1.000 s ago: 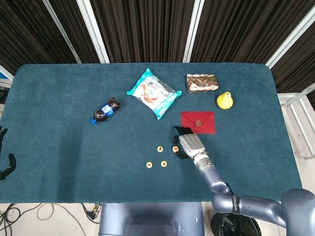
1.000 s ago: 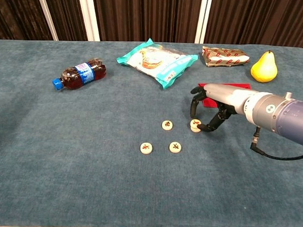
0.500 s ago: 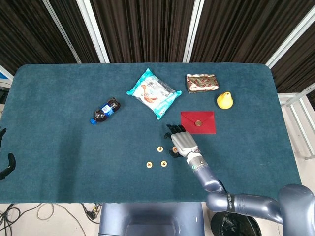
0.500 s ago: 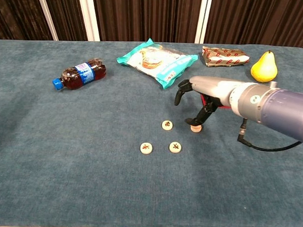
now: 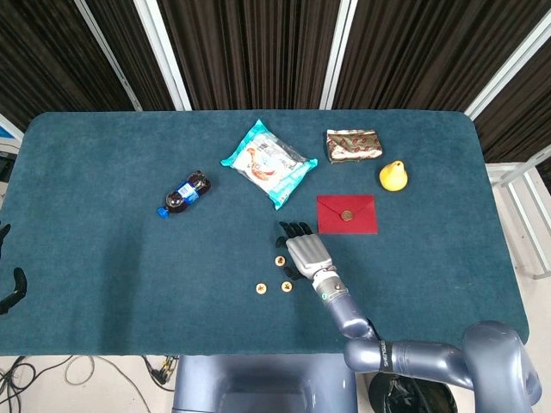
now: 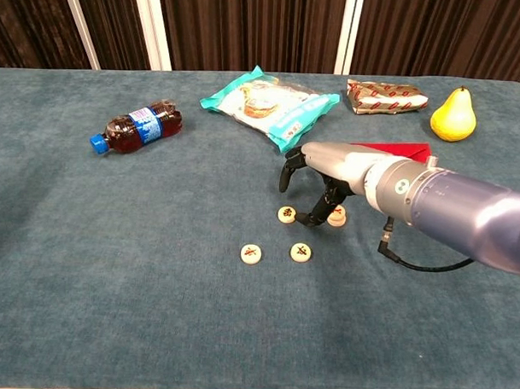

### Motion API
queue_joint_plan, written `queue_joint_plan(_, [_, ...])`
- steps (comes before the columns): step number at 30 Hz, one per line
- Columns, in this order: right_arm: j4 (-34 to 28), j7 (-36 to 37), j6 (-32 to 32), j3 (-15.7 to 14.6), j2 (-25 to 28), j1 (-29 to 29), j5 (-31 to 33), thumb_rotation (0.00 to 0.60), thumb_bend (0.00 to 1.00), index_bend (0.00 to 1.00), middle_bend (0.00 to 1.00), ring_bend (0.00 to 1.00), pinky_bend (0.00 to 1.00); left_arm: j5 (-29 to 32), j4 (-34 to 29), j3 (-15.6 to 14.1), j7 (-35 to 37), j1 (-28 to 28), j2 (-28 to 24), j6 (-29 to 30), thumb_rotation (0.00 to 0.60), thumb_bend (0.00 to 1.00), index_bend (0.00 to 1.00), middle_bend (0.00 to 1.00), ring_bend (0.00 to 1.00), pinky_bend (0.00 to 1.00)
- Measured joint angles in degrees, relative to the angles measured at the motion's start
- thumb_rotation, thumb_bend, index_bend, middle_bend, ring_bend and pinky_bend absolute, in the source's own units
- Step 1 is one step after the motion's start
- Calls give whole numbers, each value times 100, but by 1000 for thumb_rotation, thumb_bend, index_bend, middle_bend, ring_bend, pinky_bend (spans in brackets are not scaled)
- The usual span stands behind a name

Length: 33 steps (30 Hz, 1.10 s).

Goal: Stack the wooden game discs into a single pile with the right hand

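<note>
The right hand is seen reaching in from the right over the teal desk, palm down, with its fingers arched towards the cloth among the wooden game discs. Nothing is gripped in it: its fingers are spread and curved, and one dark fingertip is lowered just beside the stack that lies under the hand, though contact cannot be told. In the head view that stack is hidden beneath the hand. Five discs are counted in the chest view: two stacked under the hand, a third just to their left, and two nearer the front edge. The left hand is glimpsed only at the left border of the head view, raised over the desk; whether it is open or closed cannot be told. Also on the desk are counted one cola bottle, one teal snack bag, one foil-wrapped packet, one yellow pear and one red envelope.
</note>
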State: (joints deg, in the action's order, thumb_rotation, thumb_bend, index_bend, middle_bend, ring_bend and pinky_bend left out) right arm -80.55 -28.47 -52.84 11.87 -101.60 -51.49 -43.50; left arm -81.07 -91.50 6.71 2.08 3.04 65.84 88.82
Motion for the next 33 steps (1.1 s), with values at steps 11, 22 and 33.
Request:
queue_joint_plan(11, [273, 123, 21, -18, -180, 34, -109, 600, 436, 430, 0, 0, 0, 4, 10, 9, 13, 1, 1, 4, 600, 582, 68, 0, 0, 0])
queue_joint_plan(22, [459, 251, 132, 16, -273, 61, -151, 600, 436, 430, 0, 0, 0, -5, 13, 6, 7, 2, 5, 6, 600, 581, 69, 0, 0, 0])
queue_joint_plan(33, [621, 307, 227, 45, -351, 66, -156, 600, 436, 459, 0, 0, 0, 0, 18, 9, 25, 3, 4, 1, 600, 582, 69, 0, 0, 0])
